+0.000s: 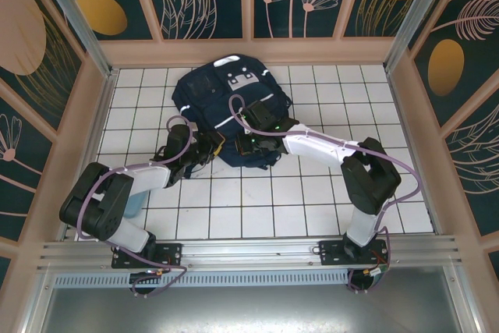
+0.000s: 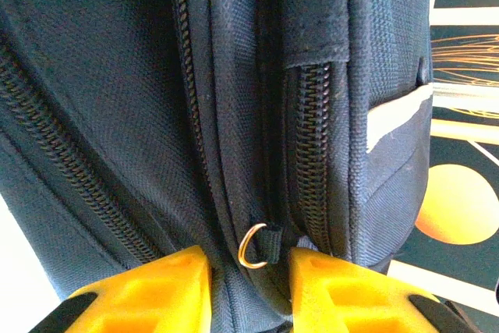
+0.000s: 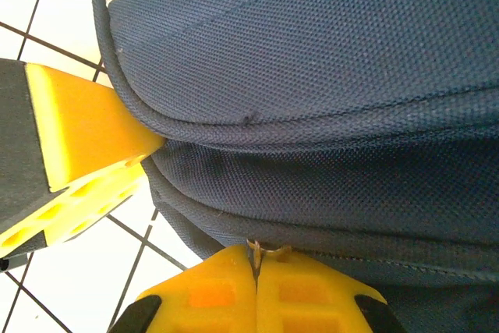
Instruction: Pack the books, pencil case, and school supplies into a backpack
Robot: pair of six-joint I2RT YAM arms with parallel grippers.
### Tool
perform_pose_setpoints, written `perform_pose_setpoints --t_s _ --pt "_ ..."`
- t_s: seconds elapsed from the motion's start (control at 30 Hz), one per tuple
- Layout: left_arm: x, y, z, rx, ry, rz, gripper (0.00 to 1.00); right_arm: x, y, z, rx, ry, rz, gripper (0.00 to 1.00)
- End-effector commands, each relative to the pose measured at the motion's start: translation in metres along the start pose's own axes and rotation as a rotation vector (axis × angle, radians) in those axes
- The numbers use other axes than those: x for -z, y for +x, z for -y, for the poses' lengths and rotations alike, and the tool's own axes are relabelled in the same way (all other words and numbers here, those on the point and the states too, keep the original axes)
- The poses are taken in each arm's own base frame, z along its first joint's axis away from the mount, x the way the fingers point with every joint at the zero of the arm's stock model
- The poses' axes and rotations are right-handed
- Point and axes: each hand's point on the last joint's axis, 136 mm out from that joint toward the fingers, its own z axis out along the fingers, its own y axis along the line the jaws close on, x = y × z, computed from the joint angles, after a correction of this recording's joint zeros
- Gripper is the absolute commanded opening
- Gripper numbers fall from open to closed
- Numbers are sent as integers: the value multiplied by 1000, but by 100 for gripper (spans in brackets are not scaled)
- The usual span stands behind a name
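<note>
Left hand (image 2: pixel 248 267) pinching backpack (image 2: pixel 117 76) seam fold; right hand (image 3: pixel 256 267) pressed together, pinching thin tab (image 3: pixel 266 251).

Bright, even light; blurred close-up edges.

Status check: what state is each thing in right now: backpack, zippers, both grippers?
backpack: lying on the tiled table.
zippers: closed where the left wrist camera sees them.
left gripper: jaws apart around a backpack fold by a metal ring; grip unclear.
right gripper: shut on a thin tan tab at the backpack's seam.
</note>
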Motion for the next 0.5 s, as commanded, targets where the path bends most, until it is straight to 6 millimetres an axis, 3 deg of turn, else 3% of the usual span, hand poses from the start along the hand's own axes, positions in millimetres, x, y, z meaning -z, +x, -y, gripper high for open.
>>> perform_pose_setpoints --t_s 0.0,0.17,0.27,0.47 --pt "-1 -8 31 -31 86 31 28 11 -27 -24 39 -74 86 0" --pt "-1 -11 23 -52 34 52 15 13 -28 -15 29 -14 94 0" --pt "-2 -14 13 -55 -5 71 6 17 -29 2 19 79 110 0" --pt "-1 -22 -1 -85 -80 111 0 35 -17 72 4 402 102 0"
